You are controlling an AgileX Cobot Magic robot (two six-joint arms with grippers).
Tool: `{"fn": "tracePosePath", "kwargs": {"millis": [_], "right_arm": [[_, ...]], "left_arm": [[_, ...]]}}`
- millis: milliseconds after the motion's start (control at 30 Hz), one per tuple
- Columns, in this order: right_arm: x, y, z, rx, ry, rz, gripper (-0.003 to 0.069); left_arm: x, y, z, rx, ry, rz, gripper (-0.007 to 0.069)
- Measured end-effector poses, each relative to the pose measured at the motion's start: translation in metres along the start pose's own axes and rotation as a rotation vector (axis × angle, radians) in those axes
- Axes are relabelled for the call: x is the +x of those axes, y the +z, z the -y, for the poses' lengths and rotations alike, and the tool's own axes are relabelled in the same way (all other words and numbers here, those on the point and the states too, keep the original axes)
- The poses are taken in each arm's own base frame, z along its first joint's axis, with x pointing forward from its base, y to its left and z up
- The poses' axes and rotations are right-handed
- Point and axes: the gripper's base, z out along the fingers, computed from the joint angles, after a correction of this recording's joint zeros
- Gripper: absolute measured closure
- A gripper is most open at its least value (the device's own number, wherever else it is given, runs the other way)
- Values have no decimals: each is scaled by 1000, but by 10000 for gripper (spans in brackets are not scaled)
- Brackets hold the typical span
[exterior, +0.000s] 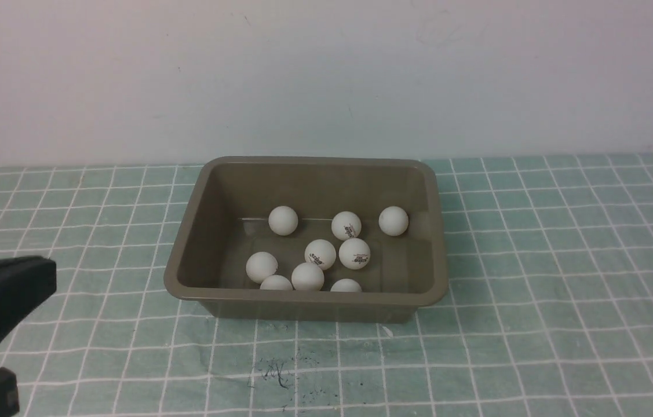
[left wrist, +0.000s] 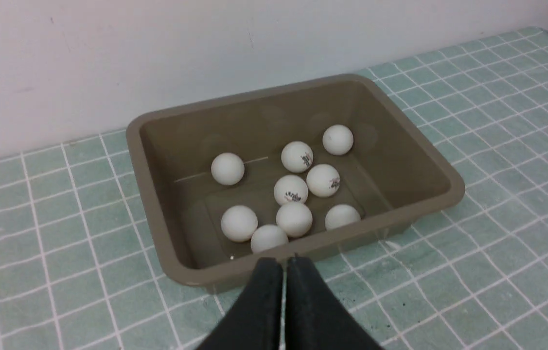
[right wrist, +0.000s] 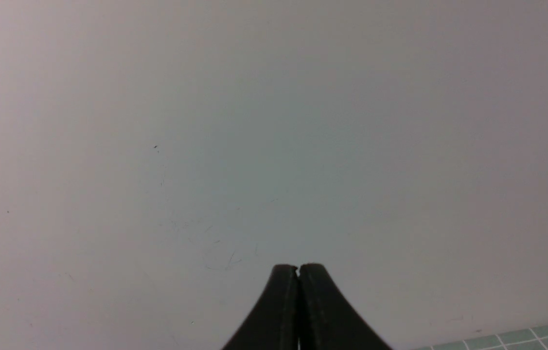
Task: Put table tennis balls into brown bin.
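Looking finished: nine balls lying inside the brown bin on the tabletop, none showing outside it. Left claw hanging clenched and empty high above the table, left of the bin; right claw clenched too, facing the wall.

Ahead of the left tool stands the near wall of the olive-brown plastic bin, its top open above nine white balls. The green checked surface lies bare around the bin. The right tool faces only pale wall.
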Motion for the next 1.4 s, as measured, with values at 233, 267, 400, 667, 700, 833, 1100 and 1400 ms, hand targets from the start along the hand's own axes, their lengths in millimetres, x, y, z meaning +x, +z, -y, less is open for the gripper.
{"fn": "tracePosePath", "kwargs": {"millis": [233,267,400,667,700,833,1100,1400], "right_arm": [[0,0,0,0,0,0,673],[0,0,0,0,0,0,673],[0,0,0,1,-1,0,673],[0,0,0,1,0,0,673],[0,0,0,1,0,0,673],[0,0,0,2,0,-2,673],[0,0,0,4,-2,-1,673],[0,0,0,4,-3,-1,673]], "left_arm": [[11,-23,1,-33,51,82,629],[14,-25,0,-51,59,100,629],[40,-21,-10,-150,39,172,629],[144,10,-35,-402,-9,245,629],[160,16,-38,-423,-18,218,629],[176,20,-39,-433,-37,133,629],[179,21,-39,-432,-46,110,629],[179,21,-39,-432,-46,109,629]]}}
